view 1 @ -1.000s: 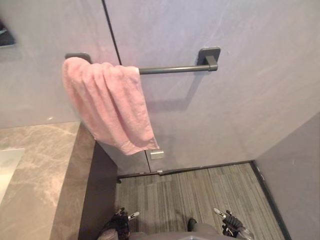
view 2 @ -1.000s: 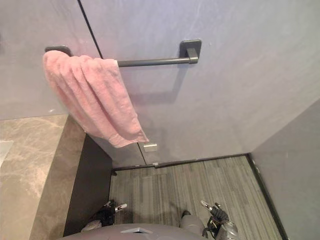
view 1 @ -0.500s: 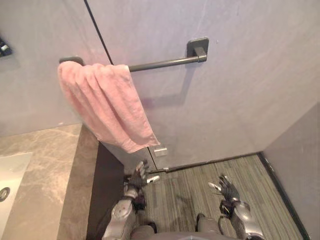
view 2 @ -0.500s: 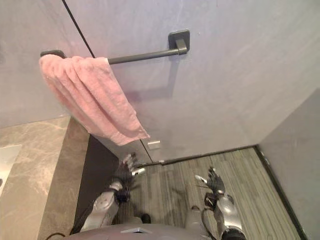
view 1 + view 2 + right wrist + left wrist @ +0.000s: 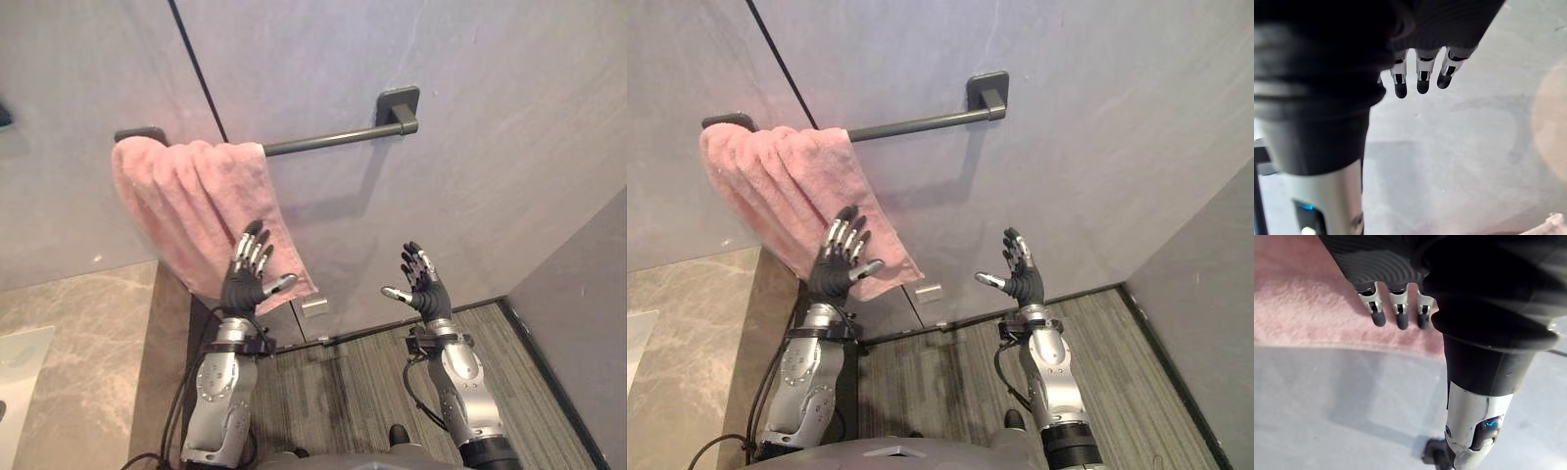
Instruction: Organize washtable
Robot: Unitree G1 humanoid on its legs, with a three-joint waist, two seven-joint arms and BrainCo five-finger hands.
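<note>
Grey wall (image 5: 490,147) ahead, with a dark vertical seam (image 5: 201,69) down it. A dark towel bar (image 5: 328,142) runs across. Its right bracket (image 5: 399,106) is clear and its left bracket (image 5: 142,134) is partly under cloth. Marble counter (image 5: 88,333) at lower left, its dark side panel (image 5: 201,343) dropping to a striped floor (image 5: 362,377). Small silver plate (image 5: 314,306) low on the wall, just under the towel's hem. The left forearm rises in front of the dark panel.

A pale sink corner (image 5: 15,377) is cut off at the left edge. A dark item (image 5: 4,116) higher on that edge is too cropped to identify. The right wrist view has a pink blur (image 5: 1550,122) at one side, possibly the towel, can't confirm.

The pink towel (image 5: 186,201) hangs bunched on the left end of the bar and slants down toward the right. The left hand (image 5: 245,284) is raised in front of its lower half, covering part of it. Its fingers are straight and spread, thumb out, gripping nothing. In the left wrist view the fingertips (image 5: 1399,318) sit over pink cloth near the hem. Touching or just short, can't tell.

The right hand (image 5: 423,289) is raised right of the towel and clear of it, below the bare stretch of bar. Its fingers are straight and its thumb points toward the towel. In its own wrist view the fingers (image 5: 1420,81) face plain wall and hold nothing.
</note>
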